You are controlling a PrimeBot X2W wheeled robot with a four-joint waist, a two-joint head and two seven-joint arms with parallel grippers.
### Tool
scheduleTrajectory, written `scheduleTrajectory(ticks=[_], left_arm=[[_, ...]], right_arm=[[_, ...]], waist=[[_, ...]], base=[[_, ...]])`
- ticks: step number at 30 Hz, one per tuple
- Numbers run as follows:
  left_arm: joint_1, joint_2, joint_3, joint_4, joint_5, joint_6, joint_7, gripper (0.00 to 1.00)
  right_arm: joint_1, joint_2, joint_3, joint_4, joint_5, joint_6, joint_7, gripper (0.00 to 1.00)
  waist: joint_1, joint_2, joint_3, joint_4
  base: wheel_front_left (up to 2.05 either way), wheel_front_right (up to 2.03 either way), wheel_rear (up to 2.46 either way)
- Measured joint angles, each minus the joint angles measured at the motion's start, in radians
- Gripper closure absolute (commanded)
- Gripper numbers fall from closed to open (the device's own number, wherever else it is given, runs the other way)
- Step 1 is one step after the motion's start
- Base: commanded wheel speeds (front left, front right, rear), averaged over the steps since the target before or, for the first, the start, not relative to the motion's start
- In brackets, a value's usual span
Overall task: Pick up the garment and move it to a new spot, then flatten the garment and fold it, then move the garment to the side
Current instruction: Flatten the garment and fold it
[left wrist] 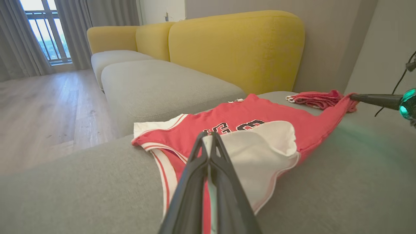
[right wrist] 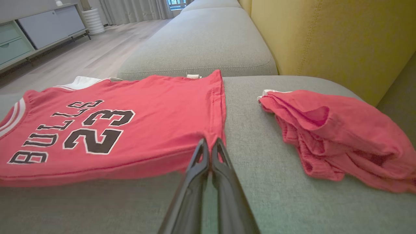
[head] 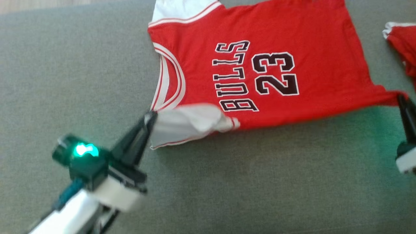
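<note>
Garment (head: 318, 58): red jersey with white trim and dark "BULLS 23" lettering, lying print-up and mostly flat on the grey sofa seat (head: 227, 182), across the seat's far half in the head view.
Garment's near edge: stretched in a line between the two hands, just above the seat.
Left hand (head: 150, 116): fingers pressed fully together, pinching the edge of the white sleeve (head: 185, 125) at the garment's collar end, low over the seat.
White sleeve: bunched and folded inward, reaching the first letter of the lettering.
Right hand (head: 401, 97): fingers closed tight on the near hem corner, the cloth drawn out to a point at the tips, over the seat's right part.
Collar: white-and-red banded neckline, facing the seat's left part, flat on the fabric.
Second red cloth (right wrist: 338, 136): crumpled heap on the same seat, past the garment's hem and apart from it, near the seat's rear corner.
Yellow backrest (left wrist: 234, 48): upright along the seat's rear edge.
Neighbouring cushion (right wrist: 201, 42): grey, butted against the seat on the garment's far side.
Wooden floor (left wrist: 42, 110): beyond the seat's open front.
</note>
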Motion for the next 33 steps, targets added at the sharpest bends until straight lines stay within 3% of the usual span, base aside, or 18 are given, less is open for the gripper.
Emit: scheduleTrajectory(ticks=[13, 27, 28, 29, 30, 32, 33], left_arm=[[-0.37, -0.07, 0.016, 0.248, 0.122, -0.11, 0.0, 1.0], [-0.524, -0.147, -0.008, 0.449, 0.159, -0.182, -0.01, 1.0], [-0.526, -0.153, -0.011, 0.467, 0.161, -0.182, -0.011, 1.0], [-0.53, -0.158, -0.012, 0.481, 0.162, -0.181, -0.014, 0.94], [-0.532, -0.164, -0.011, 0.497, 0.162, -0.181, -0.019, 0.67], [-0.533, -0.176, -0.011, 0.525, 0.161, -0.176, -0.019, 0.0], [-0.532, -0.182, -0.011, 0.538, 0.162, -0.167, -0.022, 0.0]], right_arm=[[-0.249, 0.031, 0.039, 0.124, -0.017, 0.0, 0.009, 1.0], [-0.416, 0.048, 0.147, 0.25, -0.006, 0.0, -0.015, 1.0], [-0.428, 0.052, 0.153, 0.261, -0.006, 0.0, -0.016, 0.71], [-0.436, 0.055, 0.16, 0.271, -0.006, 0.0, -0.024, 0.01], [-0.444, 0.058, 0.165, 0.28, -0.004, 0.0, -0.025, 0.0], [-0.451, 0.062, 0.17, 0.292, -0.001, 0.0, -0.028, 0.0], [-0.452, 0.063, 0.171, 0.296, 0.001, 0.0, -0.031, 0.0]], waist=[[0.0001, 0.0, 0.125, 0.001], [0.0001, -0.0001, 0.188, -0.004], [0.0001, -0.0001, 0.191, -0.005], [0.0001, -0.0001, 0.193, -0.005], [0.0001, -0.0001, 0.193, -0.005], [0.0, -0.0001, 0.192, -0.005], [0.0, -0.0001, 0.189, -0.005]], base=[[0.0, 0.0, 0.0], [0.0, 0.0, 0.0], [0.0, 0.0, 0.0], [0.0, 0.0, 0.0], [0.0, 0.0, 0.0], [0.0, 0.0, 0.0], [0.0, 0.0, 0.0]])
